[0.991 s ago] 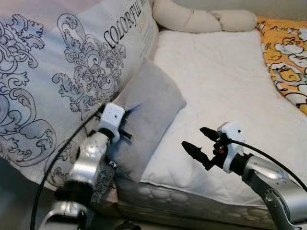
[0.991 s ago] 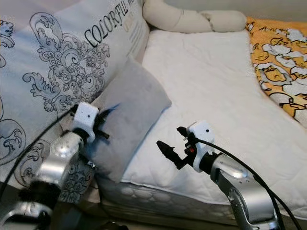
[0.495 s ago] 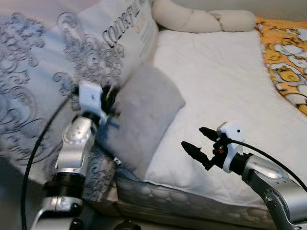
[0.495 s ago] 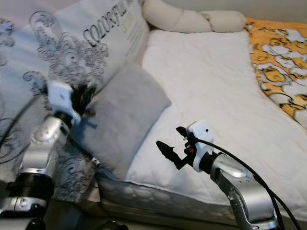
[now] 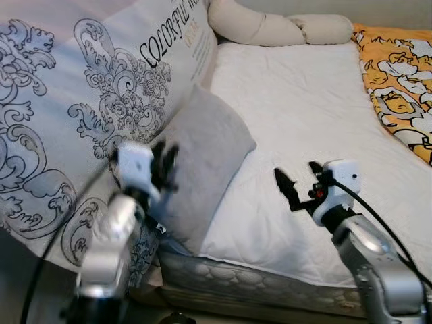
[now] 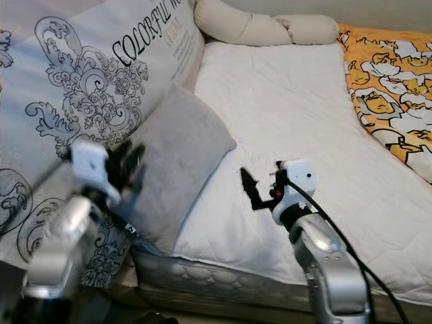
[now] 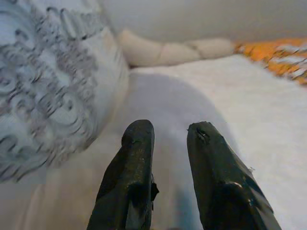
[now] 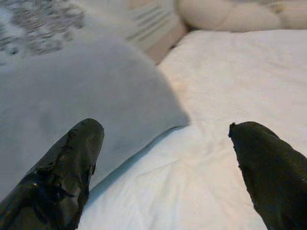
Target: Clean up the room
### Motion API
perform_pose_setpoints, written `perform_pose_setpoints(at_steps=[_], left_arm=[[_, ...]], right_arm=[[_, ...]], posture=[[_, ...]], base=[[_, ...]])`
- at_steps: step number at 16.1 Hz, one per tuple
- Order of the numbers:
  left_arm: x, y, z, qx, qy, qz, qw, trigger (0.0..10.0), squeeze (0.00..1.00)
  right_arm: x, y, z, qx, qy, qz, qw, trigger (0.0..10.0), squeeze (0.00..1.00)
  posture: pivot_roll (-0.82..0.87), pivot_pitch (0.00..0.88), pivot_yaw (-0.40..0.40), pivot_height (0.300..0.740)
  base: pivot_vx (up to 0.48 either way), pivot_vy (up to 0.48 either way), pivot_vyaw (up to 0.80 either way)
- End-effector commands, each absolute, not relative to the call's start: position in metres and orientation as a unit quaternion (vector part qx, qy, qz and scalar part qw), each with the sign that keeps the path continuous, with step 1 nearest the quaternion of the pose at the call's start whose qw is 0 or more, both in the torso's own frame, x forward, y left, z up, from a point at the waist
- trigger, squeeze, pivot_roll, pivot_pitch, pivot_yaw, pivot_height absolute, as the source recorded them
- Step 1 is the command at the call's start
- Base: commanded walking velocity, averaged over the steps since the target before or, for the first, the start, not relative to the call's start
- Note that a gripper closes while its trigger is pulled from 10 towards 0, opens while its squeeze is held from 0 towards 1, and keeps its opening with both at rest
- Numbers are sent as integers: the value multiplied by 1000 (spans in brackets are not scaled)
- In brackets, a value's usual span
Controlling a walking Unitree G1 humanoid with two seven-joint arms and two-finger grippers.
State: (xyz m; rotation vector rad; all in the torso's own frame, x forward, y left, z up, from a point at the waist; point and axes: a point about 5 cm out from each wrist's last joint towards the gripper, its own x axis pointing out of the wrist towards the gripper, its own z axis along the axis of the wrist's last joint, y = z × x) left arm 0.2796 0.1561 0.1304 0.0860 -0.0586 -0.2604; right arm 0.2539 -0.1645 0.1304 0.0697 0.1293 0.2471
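A grey pillow (image 5: 210, 152) leans on the bed's left side against a big white cushion (image 5: 94, 88) printed with grey scrolls and black lettering. My left gripper (image 5: 164, 164) hovers just in front of the grey pillow's near edge. Its fingers (image 7: 138, 143) stand narrowly open with nothing between them. My right gripper (image 5: 299, 179) hangs over the white mattress (image 5: 317, 108), to the right of the grey pillow. It is wide open, empty and pointed toward the head of the bed.
A long beige bolster (image 5: 273, 28) lies along the head of the bed. An orange cartoon-print blanket (image 5: 398, 74) covers the bed's right side. The quilted mattress edge (image 5: 223, 273) runs below both grippers.
My left gripper swung up and left by the grey pillow, then came back in front of it, now blurred. My right gripper rose and turned toward the head of the bed.
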Motion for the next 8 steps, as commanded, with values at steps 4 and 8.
perform_pose_setpoints(at_steps=[4,8], left_arm=[[277,140,136,35,-30,-110,993,10000,0],[273,139,132,44,-17,-102,994,10000,0]], right_arm=[[256,-159,124,-2,68,102,992,10000,0],[258,-158,120,-7,79,96,992,10000,0]], posture=[[-78,0,36,740],[-74,0,25,740]], base=[[0,-480,0],[0,-480,0]])
